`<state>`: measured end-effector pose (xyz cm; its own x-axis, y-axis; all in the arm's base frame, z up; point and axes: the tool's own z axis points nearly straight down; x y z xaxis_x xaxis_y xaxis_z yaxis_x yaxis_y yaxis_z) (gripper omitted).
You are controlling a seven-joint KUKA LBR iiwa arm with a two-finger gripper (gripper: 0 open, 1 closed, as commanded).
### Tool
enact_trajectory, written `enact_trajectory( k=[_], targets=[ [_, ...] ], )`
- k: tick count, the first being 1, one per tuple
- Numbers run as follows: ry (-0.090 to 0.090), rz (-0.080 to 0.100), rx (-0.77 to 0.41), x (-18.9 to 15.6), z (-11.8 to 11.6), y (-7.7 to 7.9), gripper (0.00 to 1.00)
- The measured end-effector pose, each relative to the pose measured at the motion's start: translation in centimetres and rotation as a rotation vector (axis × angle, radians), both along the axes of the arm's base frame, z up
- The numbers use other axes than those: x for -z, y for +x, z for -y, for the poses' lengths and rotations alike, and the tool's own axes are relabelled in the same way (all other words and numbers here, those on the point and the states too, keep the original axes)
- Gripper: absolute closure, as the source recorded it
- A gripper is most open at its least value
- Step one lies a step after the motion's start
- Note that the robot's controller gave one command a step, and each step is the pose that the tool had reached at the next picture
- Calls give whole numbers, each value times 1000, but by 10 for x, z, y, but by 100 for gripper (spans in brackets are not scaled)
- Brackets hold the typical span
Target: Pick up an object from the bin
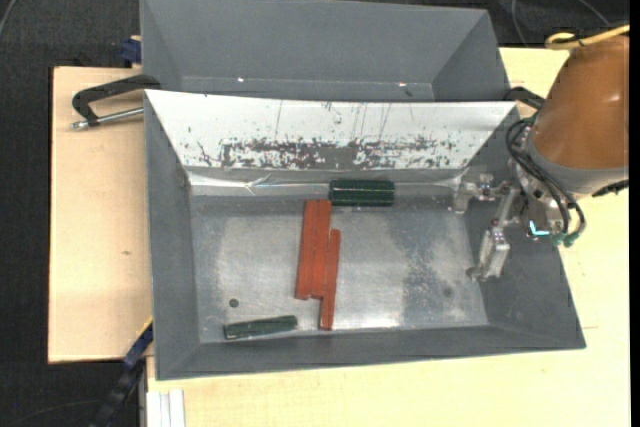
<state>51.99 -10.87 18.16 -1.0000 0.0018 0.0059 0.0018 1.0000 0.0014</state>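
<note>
A grey metal bin (170, 215) with sloping walls is seen from above. Read its flat floor as a clock face, with the back wall at 12 o'clock.

The robot arm comes in from 3 o'clock. Its wrist wears a rounded orange cover (590, 115), and dark cables (535, 177) loop below it. The silver metal gripper (487, 267) hangs over bare floor at 3 o'clock, close to the right wall. Whether it is released or clenched cannot be told from this angle.

Four loose things lie apart from the gripper:

- A long, flat red rectangular block (312, 250) lies just left of the centre, running from 12 toward 6 o'clock.
- A thinner red bar (328, 287) touches the block's right side and reaches further toward 6 o'clock.
- A short dark green rounded block (361, 192) rests at 12 o'clock, against the foot of the back wall. It is the loose thing nearest the gripper.

- A slim dark green stick (260, 326) lies at 7 o'clock along the front wall, well apart from the gripper. A tiny dark spot (234, 304) sits on the floor just above the stick's left end.
</note>
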Motion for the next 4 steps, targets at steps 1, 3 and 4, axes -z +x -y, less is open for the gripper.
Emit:
enact_trajectory(
  k=[1,3,4],
  targets=[
    [3,6,-384,22,-83,-7,0],
    [4,8,-950,111,-206,-9,0],
    [1,15,-951,108,-206,-7,100]
  ],
)
